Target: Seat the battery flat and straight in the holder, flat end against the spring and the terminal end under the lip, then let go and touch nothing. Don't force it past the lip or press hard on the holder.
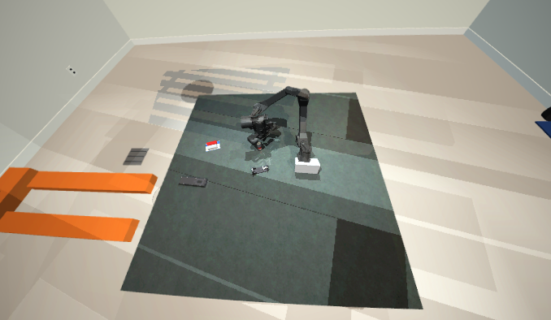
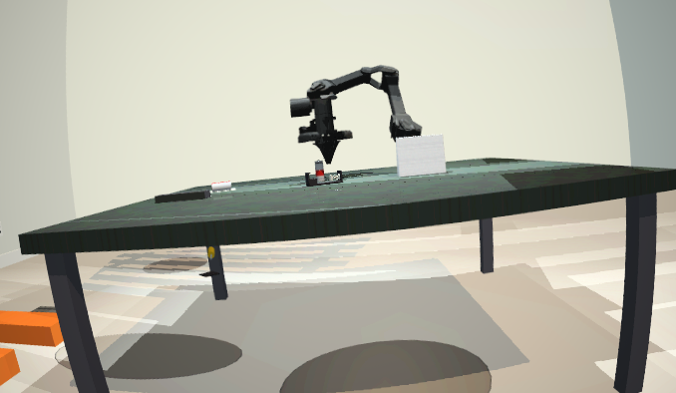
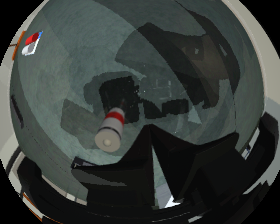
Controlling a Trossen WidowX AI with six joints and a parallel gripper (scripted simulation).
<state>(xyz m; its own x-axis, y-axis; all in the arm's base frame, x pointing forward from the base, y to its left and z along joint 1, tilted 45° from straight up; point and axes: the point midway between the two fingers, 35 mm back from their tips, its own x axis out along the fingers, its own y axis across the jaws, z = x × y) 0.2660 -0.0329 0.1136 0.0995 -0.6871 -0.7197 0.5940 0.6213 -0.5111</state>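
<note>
The battery (image 1: 259, 144) (image 2: 319, 170) (image 3: 111, 128), pale with a red band, stands upright on the table, outside the holder. The holder (image 1: 259, 170) (image 2: 326, 183), dark with raised ends, lies a little in front of the battery in the top and exterior views; its inside is too small to make out. My gripper (image 2: 328, 162) (image 3: 148, 128) is shut and empty, pointing down. Its tips are just right of the battery in the exterior view and the wrist view, near the height of its top. I cannot tell whether they touch it.
A red and white item with blue corners (image 1: 212, 145) (image 2: 221, 186) (image 3: 32, 44) lies to the left. A dark flat slab (image 1: 193, 181) (image 2: 182, 196) lies at the front left. The arm's white base block (image 1: 307, 166) (image 2: 421, 156) stands to the right.
</note>
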